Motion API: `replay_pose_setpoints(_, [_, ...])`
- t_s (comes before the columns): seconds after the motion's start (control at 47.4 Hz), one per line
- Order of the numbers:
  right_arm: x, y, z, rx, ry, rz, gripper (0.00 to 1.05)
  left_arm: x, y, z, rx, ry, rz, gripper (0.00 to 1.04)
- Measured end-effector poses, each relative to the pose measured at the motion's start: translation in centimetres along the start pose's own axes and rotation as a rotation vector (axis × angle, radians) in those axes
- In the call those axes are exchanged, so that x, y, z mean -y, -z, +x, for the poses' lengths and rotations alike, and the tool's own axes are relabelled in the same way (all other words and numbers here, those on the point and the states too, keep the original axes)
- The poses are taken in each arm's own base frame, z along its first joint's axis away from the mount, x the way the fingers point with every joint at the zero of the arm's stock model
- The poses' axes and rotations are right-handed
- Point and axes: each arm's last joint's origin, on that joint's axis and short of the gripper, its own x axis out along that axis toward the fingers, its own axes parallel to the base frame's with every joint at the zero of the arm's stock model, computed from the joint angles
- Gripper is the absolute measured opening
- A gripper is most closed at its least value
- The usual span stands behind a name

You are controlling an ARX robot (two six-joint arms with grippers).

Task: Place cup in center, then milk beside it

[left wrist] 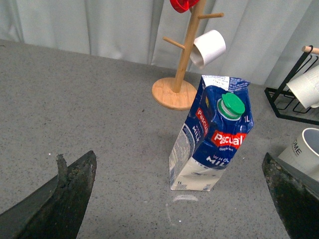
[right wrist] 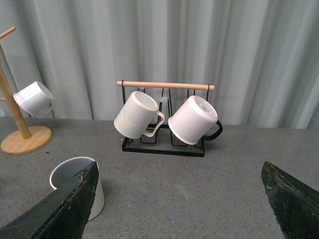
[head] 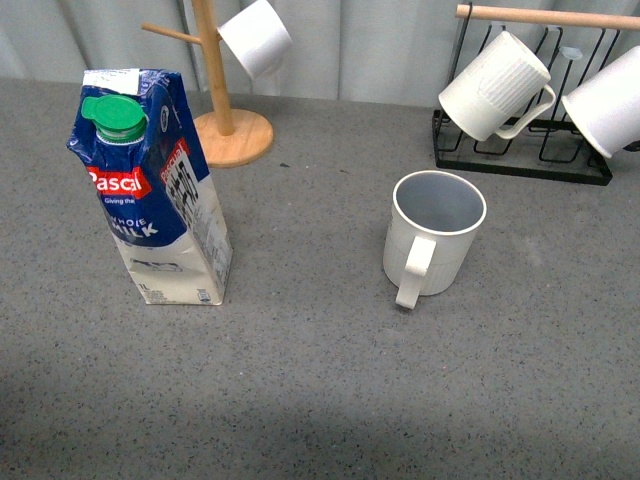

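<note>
While the left gripper point(left wrist: 174, 172) and right gripper point(right wrist: 179, 172) gape empty, the milk point(head: 150, 200) ("Pascual", "WHOLE MILK") stands well apart from the cup point(head: 432, 250).

We see cup point(head: 434, 240): smooth white, upright, mid-table | milk point(head: 152, 185): blue-white carton, upright, well apart leftward

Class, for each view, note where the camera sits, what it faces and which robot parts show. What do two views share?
Front view: on the robot's body, looking down at the tabletop, milk and cup; no arm shows.
Left wrist view: on the left wrist, facing the milk; open left gripper shows.
Right wrist view: on the right wrist, facing the mug rack; open right gripper shows.
Shared: front and left wrist both show the milk.
</note>
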Motion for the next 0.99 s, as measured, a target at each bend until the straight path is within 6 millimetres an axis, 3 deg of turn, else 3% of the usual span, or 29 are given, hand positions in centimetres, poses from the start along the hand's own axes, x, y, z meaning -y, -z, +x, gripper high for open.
replay_pose_setpoints(0.401, [0.0, 0.0, 0.0, 0.000, 0.000, 0.000, 0.96, 2.3, 0.6, 5.7, -0.108, 0.048, -0.029, 0.98])
replay_pose_setpoints(0.991, [0.0, 0.0, 0.0, 0.000, 0.000, 0.000, 0.96, 6.1, 2.0, 9.3, -0.184, 0.121, 0.005, 0.98])
